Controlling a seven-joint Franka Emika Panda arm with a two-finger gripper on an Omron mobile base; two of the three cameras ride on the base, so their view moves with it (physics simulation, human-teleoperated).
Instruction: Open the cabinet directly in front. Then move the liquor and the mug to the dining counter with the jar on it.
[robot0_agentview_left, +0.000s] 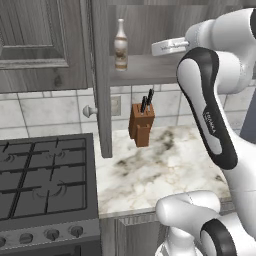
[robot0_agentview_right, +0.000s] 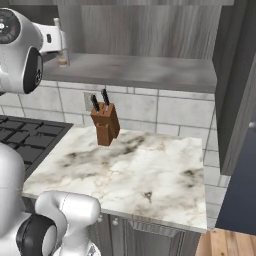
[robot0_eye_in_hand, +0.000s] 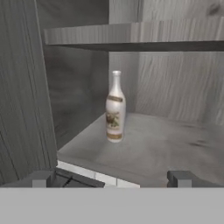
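So the dark grey wood-grain wall cabinet (robot0_agentview_left: 102, 75) is already swung open, and the slim pale cream bottle of liquor with the brown label band (robot0_eye_in_hand: 114, 108) stands upright on the lower shelf (robot0_eye_in_hand: 162, 148), toward the left side near the cabinet's inner wall. The end effector (robot0_eye_in_hand: 111, 178) is spread wide with nothing in it, sitting just outside the shelf's front edge. The bottle lies straight ahead and a touch left of centre, long axis vertical, so I'd guess a level push forward gets the fingers either side of its body. No sign of the mug anywhere on that shelf, though the arm blocks part of it in the left base view. A brown wooden knife block (robot0_agentview_right: 105, 124) sits on the marble worktop (robot0_agentview_right: 135, 175) below.
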